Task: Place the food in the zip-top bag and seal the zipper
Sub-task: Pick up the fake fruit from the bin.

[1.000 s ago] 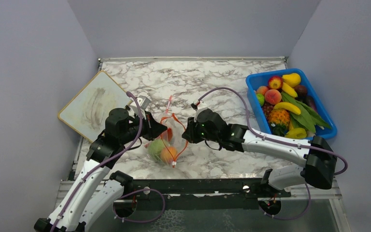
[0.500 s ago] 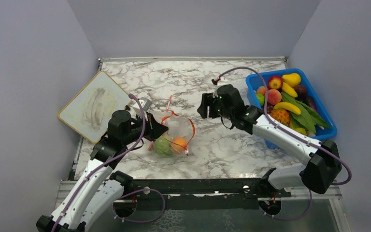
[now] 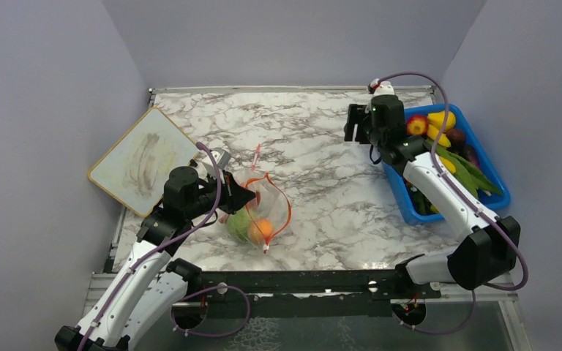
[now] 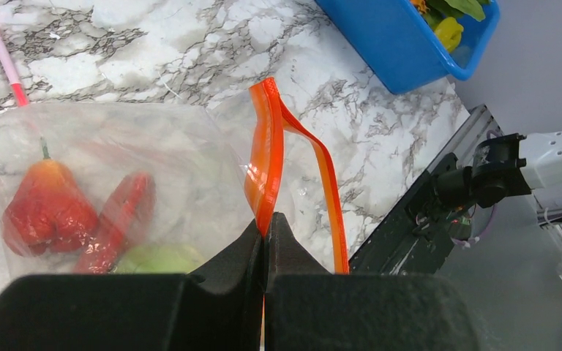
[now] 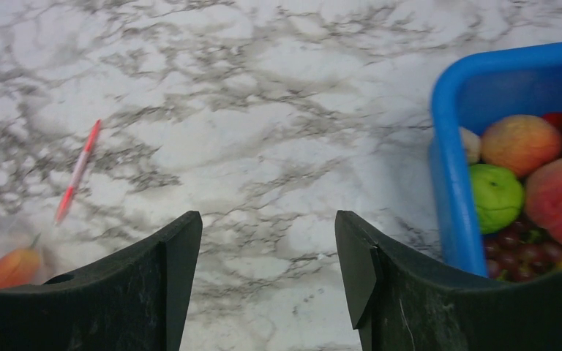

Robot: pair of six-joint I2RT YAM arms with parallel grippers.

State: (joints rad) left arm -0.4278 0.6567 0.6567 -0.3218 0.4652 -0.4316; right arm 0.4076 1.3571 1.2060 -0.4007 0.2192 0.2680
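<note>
The clear zip-top bag (image 3: 258,207) lies at the table's near left with its orange zipper (image 3: 287,205) looped open. Inside it are a green round fruit (image 3: 240,223), an orange round fruit (image 3: 261,229) and red pieces (image 4: 47,208). My left gripper (image 3: 243,196) is shut on the zipper strip (image 4: 267,157) at the bag's mouth, holding that edge up. My right gripper (image 3: 353,124) is open and empty, raised over bare marble just left of the blue bin (image 3: 499,191). In the right wrist view its fingers (image 5: 179,252) frame bare table beside the bin's wall (image 5: 450,175).
The blue bin holds several toy fruits, among them peaches (image 5: 519,142) and a green fruit (image 5: 495,196). A pink stick (image 3: 255,155) lies on the marble behind the bag. A tilted white board (image 3: 143,159) sits at the far left.
My right arm has let go near the bag and swung up and right to the bin's left edge, jaws open. The bag has sagged slightly. My left gripper has kept its hold.
</note>
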